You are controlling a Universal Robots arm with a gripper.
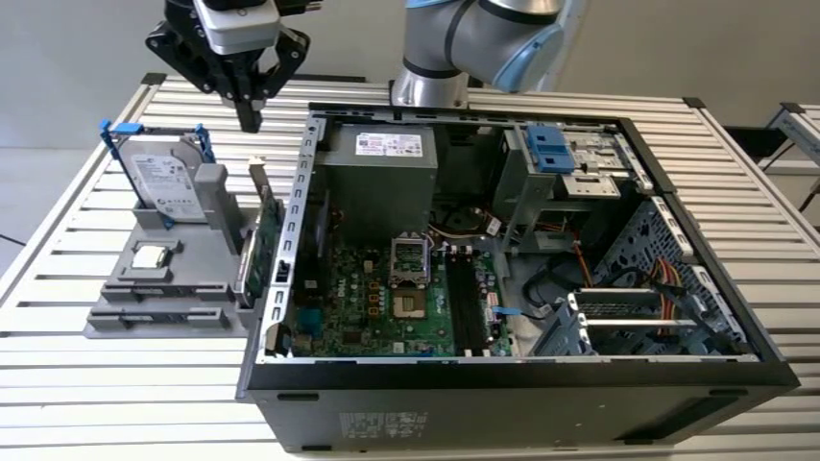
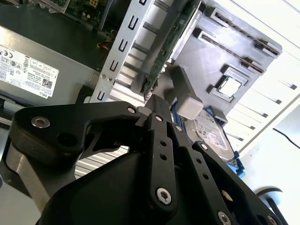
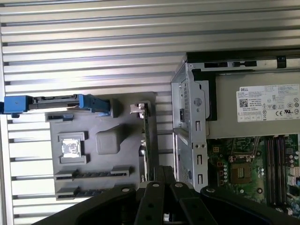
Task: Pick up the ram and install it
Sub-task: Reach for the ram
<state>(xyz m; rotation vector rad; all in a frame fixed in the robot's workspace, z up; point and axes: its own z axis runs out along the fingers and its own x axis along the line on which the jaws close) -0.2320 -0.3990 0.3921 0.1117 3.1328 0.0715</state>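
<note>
Ram stands on edge as a dark, narrow strip between two grey end-clips of the grey tray, at the tray's end nearest the exterior camera; a second strip of the same look sits just beside it in its own clips; in the second wrist view the ram shows as a dark bar along the tray's edge.

On the same tray, the hard drive stands upright in its blue-tabbed frame at the opposite end; a processor chip lies flat between the drive and the strips; a green expansion card stands on edge along the tray's side, just beside the wall of the open computer case; inside the case lie the motherboard and the grey power supply.

The claw hangs above the slatted bench, over the tray's drive end, between the hard drive and the case wall; it is well apart from the ram; its fingers are pressed together with nothing visible between them, as both wrist views show.
</note>
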